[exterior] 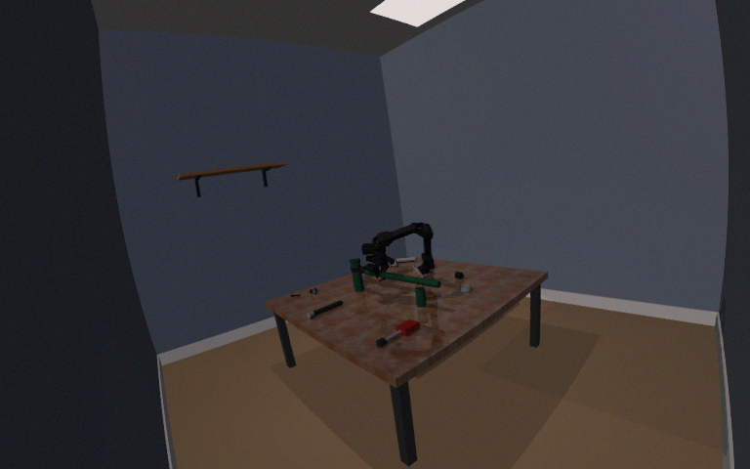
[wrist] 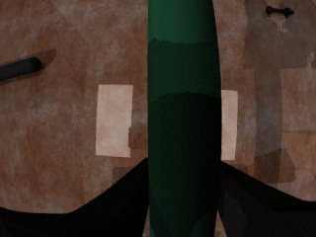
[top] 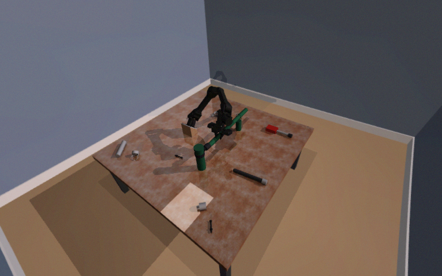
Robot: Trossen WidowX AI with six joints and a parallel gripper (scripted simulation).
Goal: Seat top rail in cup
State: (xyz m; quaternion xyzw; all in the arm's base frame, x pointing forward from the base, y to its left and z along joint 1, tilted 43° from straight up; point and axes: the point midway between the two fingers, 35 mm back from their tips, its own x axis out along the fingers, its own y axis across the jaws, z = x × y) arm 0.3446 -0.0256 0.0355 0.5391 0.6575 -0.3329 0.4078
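The green top rail (top: 233,122) (exterior: 409,279) (wrist: 181,93) runs level through the loop cap on the small green post (top: 239,125) (exterior: 421,297). Its near end meets the dark rail-end cup (top: 207,146), which hangs near the top of the big green post (top: 200,161) (exterior: 356,277). I cannot tell how deep the end sits in the cup. My gripper (top: 223,130) (exterior: 377,270) (wrist: 180,164) is shut on the rail between the two posts, with a pale finger pad on each side in the wrist view.
On the table (top: 153,181) lie a red-handled tool (top: 273,129) (exterior: 407,327), a black bar with a grey tip (top: 250,176) (exterior: 325,309), a grey tube (top: 121,148), a small clamp (top: 135,153), a tan block (top: 189,130), and a pale mat (top: 182,210) holding a grey fitting (top: 201,206).
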